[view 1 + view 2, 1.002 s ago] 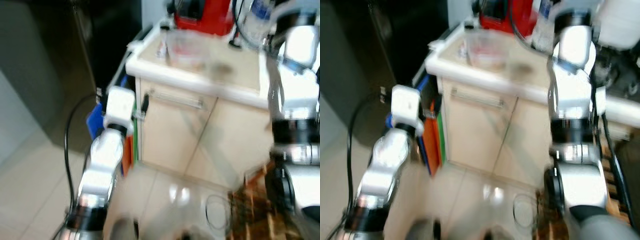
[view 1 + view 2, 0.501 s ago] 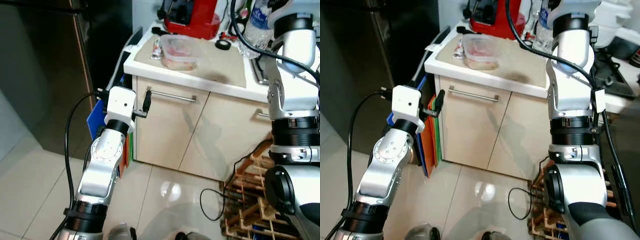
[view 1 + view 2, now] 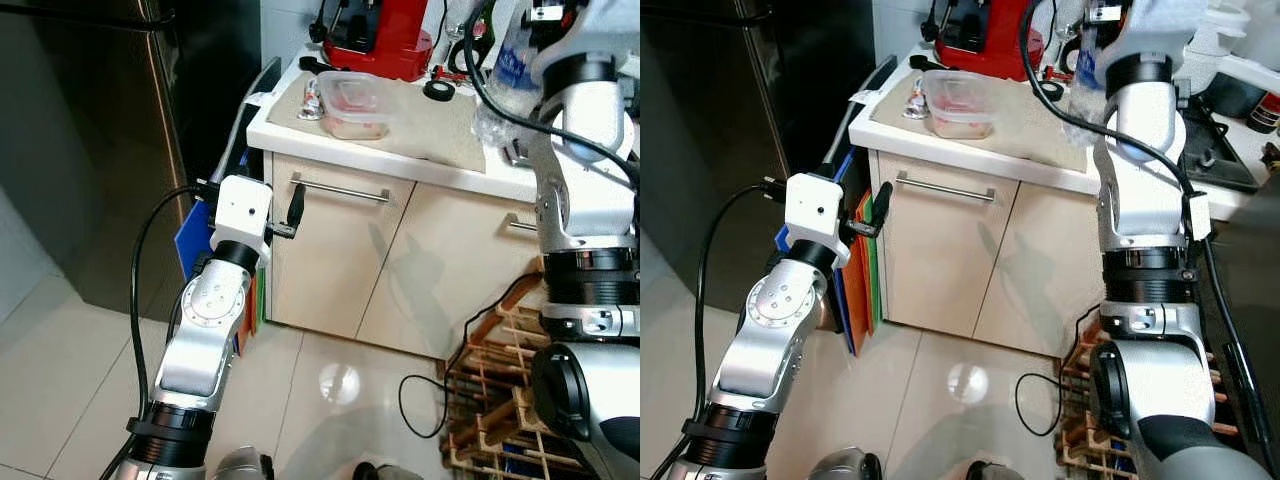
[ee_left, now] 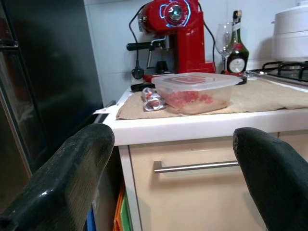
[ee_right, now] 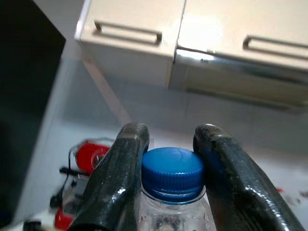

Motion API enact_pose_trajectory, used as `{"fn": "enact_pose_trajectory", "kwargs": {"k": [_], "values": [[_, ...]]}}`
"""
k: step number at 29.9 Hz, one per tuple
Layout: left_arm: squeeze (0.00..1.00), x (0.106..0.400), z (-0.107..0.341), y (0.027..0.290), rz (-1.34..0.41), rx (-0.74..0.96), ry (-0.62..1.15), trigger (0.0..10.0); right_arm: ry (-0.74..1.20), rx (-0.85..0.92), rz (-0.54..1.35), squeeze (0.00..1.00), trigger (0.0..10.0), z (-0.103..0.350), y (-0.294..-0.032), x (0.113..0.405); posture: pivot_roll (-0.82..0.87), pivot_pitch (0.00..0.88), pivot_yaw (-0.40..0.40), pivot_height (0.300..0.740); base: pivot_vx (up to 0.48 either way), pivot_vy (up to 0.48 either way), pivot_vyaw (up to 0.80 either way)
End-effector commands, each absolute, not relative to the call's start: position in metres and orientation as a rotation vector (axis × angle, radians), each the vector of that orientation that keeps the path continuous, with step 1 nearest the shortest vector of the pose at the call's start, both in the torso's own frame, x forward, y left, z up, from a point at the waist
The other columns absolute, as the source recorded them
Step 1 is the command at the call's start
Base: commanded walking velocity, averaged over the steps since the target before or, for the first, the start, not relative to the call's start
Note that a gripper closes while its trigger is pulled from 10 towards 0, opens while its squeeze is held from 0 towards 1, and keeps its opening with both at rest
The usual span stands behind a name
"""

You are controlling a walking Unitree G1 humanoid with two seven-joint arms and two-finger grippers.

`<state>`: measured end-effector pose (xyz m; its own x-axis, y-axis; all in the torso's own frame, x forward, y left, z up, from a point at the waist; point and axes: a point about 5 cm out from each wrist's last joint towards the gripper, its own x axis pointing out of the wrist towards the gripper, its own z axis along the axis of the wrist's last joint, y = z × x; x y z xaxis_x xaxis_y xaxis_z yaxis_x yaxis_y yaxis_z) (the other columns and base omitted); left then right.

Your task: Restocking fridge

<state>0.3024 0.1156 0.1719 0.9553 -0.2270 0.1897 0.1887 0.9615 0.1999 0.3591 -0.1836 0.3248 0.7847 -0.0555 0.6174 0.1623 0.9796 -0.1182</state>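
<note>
I see the counter (image 3: pixel 400 150) ahead, with the fridge (image 3: pixel 90 150) to its left. On the counter a mat (image 3: pixel 430 125) carries a lidded food container (image 3: pixel 357 103), and a small wrapped item (image 3: pixel 311 100) lies just left of it. Behind them stands the coffee machine (image 3: pixel 375 35). My right tool (image 5: pixel 168 159) holds a water bottle (image 3: pixel 505 85) by its neck above the counter's right part. My left tool (image 4: pixel 168 159) hangs in front of the cabinet door handle (image 3: pixel 340 190), slightly above the counter's height. Some boards (image 3: pixel 862 265) stand between fridge and cabinet. A wooden rack (image 3: pixel 495 400) sits on the floor (image 3: pixel 60 370) at right.
</note>
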Motion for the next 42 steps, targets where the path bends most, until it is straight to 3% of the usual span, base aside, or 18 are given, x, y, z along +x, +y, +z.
{"fn": "enact_pose_trajectory", "kwargs": {"k": [1, 11, 21, 42], "values": [[0.0, 0.301, 0.174, 0.112, -0.23, 0.172, -0.226, 10.0, -0.692, -0.154, -0.136, 0.0, 0.0, 0.333, -0.189, 0.354, 0.1, 0.052, -0.048, 0.74, 0.0, 0.0, 0.0], [0.0, 0.302, 0.173, 0.111, -0.24, 0.181, -0.217, 10.0, -0.689, -0.171, -0.138, 0.0, 0.0, 0.33, -0.188, 0.354, 0.1, 0.055, -0.047, 0.74, 0.0, 0.0, 0.0], [0.0, 0.303, 0.17, 0.109, -0.26, 0.171, -0.206, 10.0, -0.751, -0.204, -0.107, 0.0, 0.0, 0.337, -0.171, 0.36, 0.11, 0.05, -0.05, 0.74, 0.024, 0.0, 0.0], [0.0, 0.3, 0.177, 0.104, -0.301, 0.143, -0.243, 10.0, -0.797, -0.184, -0.137, 0.0, 0.0, 0.347, -0.166, 0.375, 0.12, 0.053, -0.044, 0.74, 0.46, 0.0, 0.0]]}}
